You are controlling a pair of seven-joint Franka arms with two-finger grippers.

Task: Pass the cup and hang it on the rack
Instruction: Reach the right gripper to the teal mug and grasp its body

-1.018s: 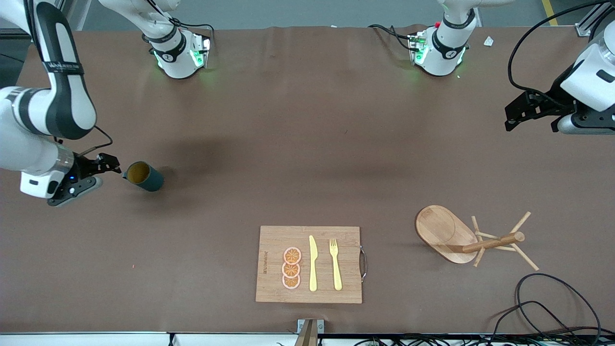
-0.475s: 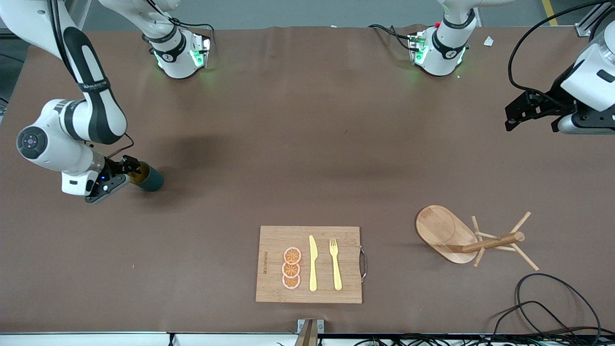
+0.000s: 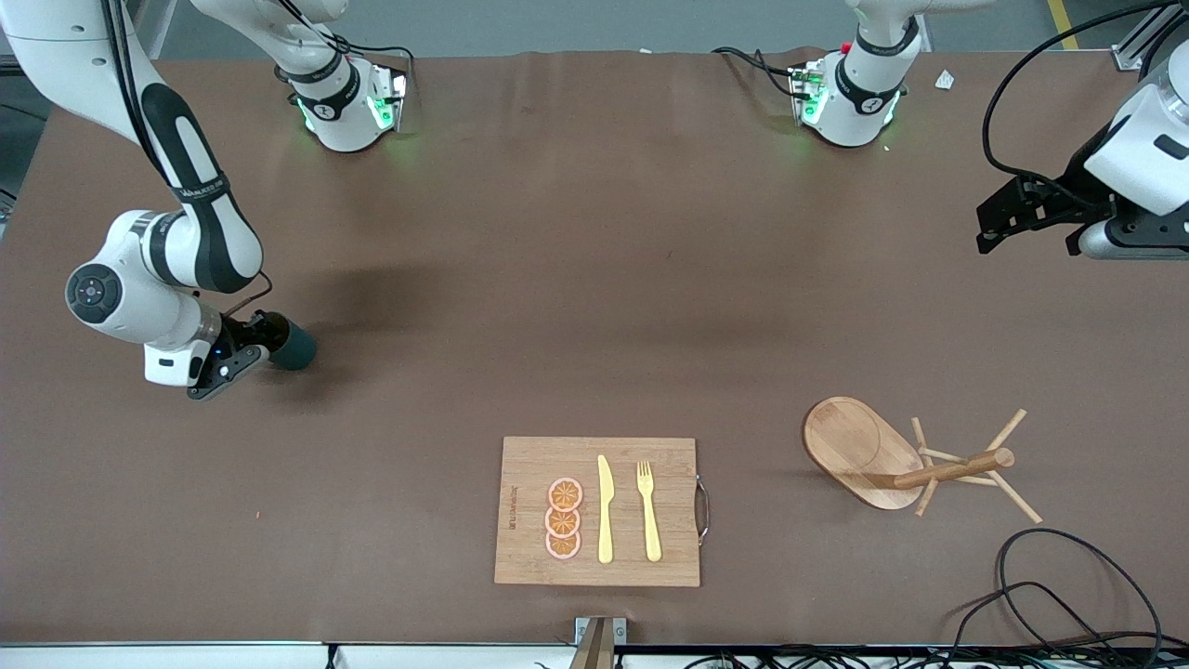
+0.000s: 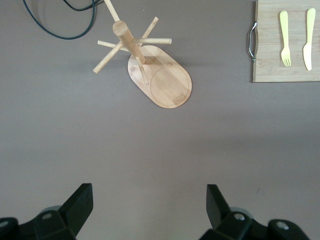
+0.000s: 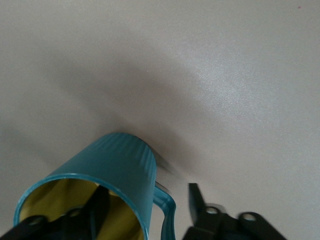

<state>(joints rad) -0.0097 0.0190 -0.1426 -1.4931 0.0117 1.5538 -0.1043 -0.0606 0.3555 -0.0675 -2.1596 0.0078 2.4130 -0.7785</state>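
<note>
1. While I watch from the front view, the right gripper (image 3: 263, 336) sits low at the mouth of the cup (image 3: 292, 345), toward the right arm's end of the table.
2. Cup lies on its side on the brown table (image 3: 594, 279), dark teal, open end turned to the gripper.
3. Right wrist view: one finger (image 5: 95, 212) reaches inside the yellowish mouth of the cup (image 5: 107, 185); the other finger (image 5: 199, 205) stands outside, with the wall and small handle (image 5: 167, 212) between them. The outer finger is not yet on the handle – I cannot tell whether the jaws have pinched the wall.
4. Left gripper (image 3: 999, 218) hangs in the air over bare table at the left arm's end; that arm waits. Left wrist view shows both fingers (image 4: 77, 205) spread wide with nothing between them – jaws open.
5. Rack (image 3: 892, 460) is upright on its oval base, central post with thin angled pegs, nearer to the front camera than the left gripper and well apart from the cup.
6. Cutting board (image 3: 597, 511) lies between cup and rack, nearest the front camera of the three. On it: three orange slices (image 3: 563, 518), a yellow knife (image 3: 605, 509) and a yellow fork (image 3: 648, 509) side by side; metal handle at the edge toward the rack.
7. Black cable (image 3: 1068, 585) loops on the table near the rack.
</note>
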